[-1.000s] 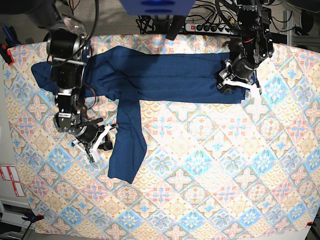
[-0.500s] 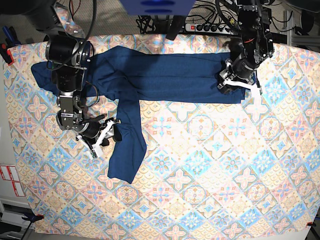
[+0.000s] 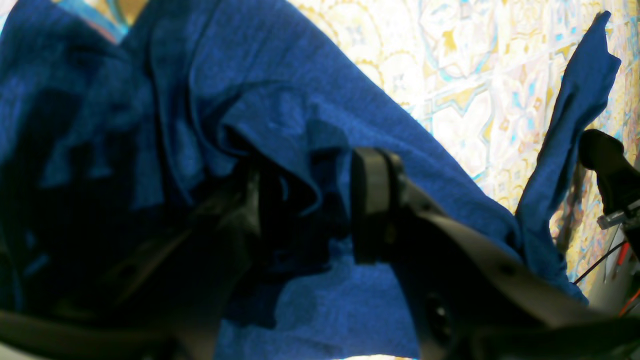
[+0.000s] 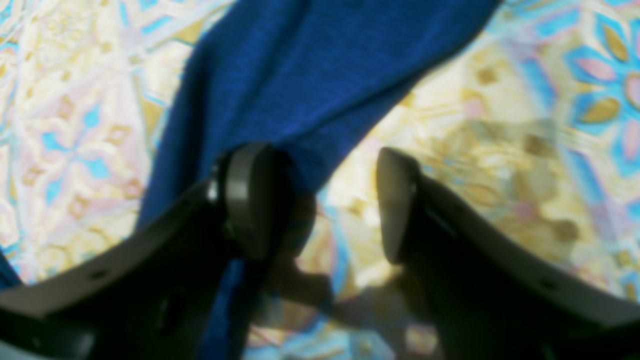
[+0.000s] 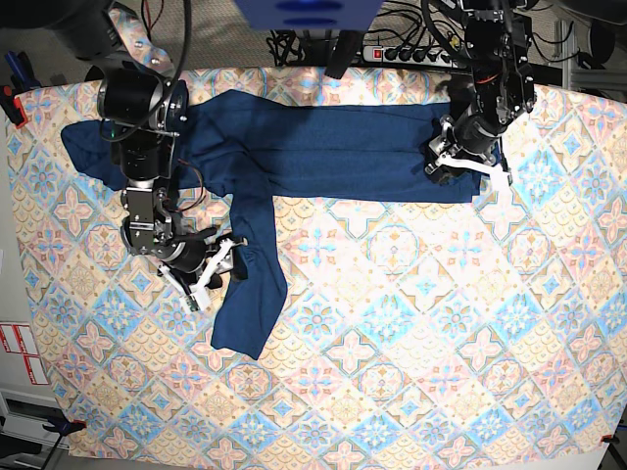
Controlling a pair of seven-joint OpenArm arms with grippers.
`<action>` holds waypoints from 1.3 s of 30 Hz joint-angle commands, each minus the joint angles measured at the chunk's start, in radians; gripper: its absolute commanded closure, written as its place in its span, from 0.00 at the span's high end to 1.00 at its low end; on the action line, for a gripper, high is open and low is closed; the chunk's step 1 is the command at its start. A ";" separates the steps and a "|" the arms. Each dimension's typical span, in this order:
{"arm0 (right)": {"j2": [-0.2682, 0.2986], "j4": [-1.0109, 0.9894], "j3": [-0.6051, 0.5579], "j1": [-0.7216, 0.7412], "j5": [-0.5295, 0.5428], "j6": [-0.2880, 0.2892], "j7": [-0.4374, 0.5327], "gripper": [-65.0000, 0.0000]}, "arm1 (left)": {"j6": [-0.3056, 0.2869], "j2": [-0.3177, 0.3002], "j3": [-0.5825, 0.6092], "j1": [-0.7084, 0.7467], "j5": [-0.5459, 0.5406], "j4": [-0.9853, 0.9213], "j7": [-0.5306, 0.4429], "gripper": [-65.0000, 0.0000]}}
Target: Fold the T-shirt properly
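Observation:
The navy T-shirt (image 5: 323, 152) lies in a long band across the back of the table, with one sleeve (image 5: 250, 304) running down toward the front. My right gripper (image 5: 217, 266) sits at that sleeve's left edge. In the right wrist view it is open (image 4: 320, 200), the sleeve (image 4: 310, 75) touches its left finger (image 4: 250, 200), and the sleeve's edge and tablecloth show between the jaws. My left gripper (image 5: 465, 168) is at the shirt's right end. In the left wrist view bunched T-shirt fabric (image 3: 280, 100) fills the gap of the left gripper (image 3: 310, 200).
The pastel tile-patterned tablecloth (image 5: 411, 343) covers the whole table. A power strip and cables (image 5: 411, 54) run behind the back edge. A white thing with red outlines (image 5: 10, 98) sits at the left edge.
My right gripper has moved right to the sleeve's edge and opened. The left arm and the shirt's body have stayed put.

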 commanded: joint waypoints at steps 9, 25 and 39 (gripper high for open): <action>-0.028 0.006 -0.016 0.017 -0.001 0.013 -0.011 0.48 | -0.009 -0.003 -0.002 -0.008 -0.012 0.019 -0.009 0.35; -0.028 0.176 -0.168 -0.040 0.079 0.013 -0.013 0.00 | -0.009 -0.006 -0.004 -0.011 -0.012 0.019 -0.014 0.35; -0.033 1.029 -0.251 -0.431 0.234 0.013 -0.375 0.00 | -0.009 -0.006 -0.005 -0.009 -0.012 0.019 -0.015 0.35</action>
